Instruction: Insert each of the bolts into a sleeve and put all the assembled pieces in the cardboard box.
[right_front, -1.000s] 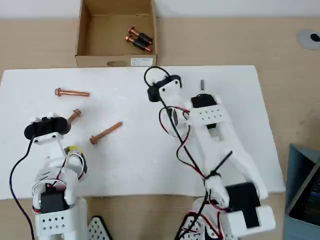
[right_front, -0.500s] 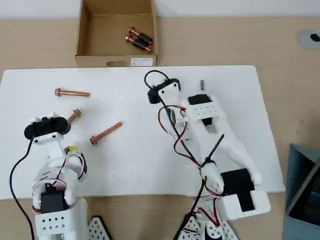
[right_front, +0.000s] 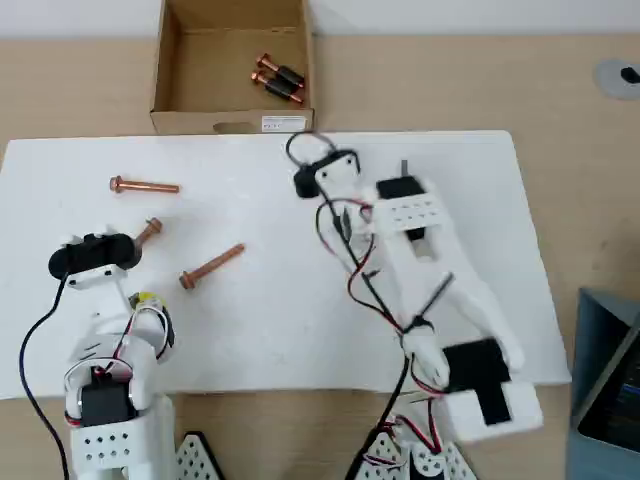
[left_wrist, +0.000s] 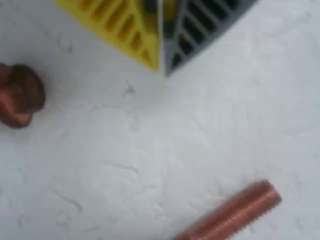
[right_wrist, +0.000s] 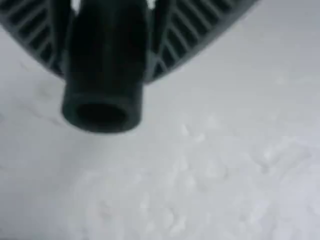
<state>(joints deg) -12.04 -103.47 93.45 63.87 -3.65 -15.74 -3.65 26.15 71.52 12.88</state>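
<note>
Flanking L gripper (left_wrist: 161, 65): 2 bolts (left_wrist: 20, 95) (left_wrist: 235, 212)

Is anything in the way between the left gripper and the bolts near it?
Nothing visible: only bare mat lies between the left gripper and the bolt head, or the other bolt's threaded end.

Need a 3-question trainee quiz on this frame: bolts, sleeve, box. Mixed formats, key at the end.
1. True or false: the cardboard box already holds two assembled pieces.
2. How many loose bolts lie on the white mat?
3. The right tool grips: A) a bolt B) a black sleeve C) nothing.
Key: 1 true; 2 three; 3 B.
</note>
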